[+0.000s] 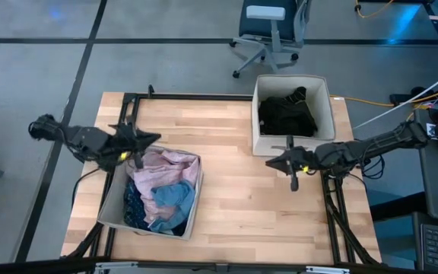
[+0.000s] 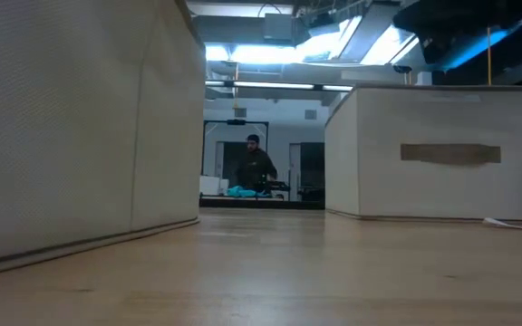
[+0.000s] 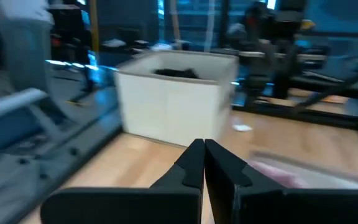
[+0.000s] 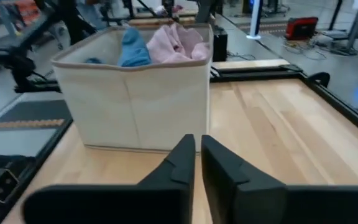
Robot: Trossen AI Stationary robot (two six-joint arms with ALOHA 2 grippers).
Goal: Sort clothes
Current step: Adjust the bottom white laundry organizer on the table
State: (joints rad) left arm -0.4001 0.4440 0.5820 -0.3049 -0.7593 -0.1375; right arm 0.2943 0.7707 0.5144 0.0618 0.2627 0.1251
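A beige bin [image 1: 112, 221] at the near left holds clothes: a pink piece [image 1: 169, 164], a blue piece [image 1: 175, 196] and a dark patterned piece [image 1: 134, 204]. A second beige bin [image 1: 258, 141] at the far right holds black clothes [image 1: 286, 114]. My left gripper [image 1: 152, 140] is shut and empty above the left bin's far edge, pointing level toward the table's right. My right gripper [image 1: 272, 162] is shut and empty just in front of the right bin, pointing level toward the table's left. The right wrist view shows the pink piece [image 4: 179, 43] and the blue piece [image 4: 132, 46] piled in their bin.
Bare wooden tabletop [image 1: 234, 205] lies between the two bins and along the near edge. In the low view the bins' walls [image 2: 71, 127] [image 2: 442, 154] stand at either side. An office chair [image 1: 268, 34] stands beyond the far edge, and a person [image 2: 255, 163] shows far behind the table.
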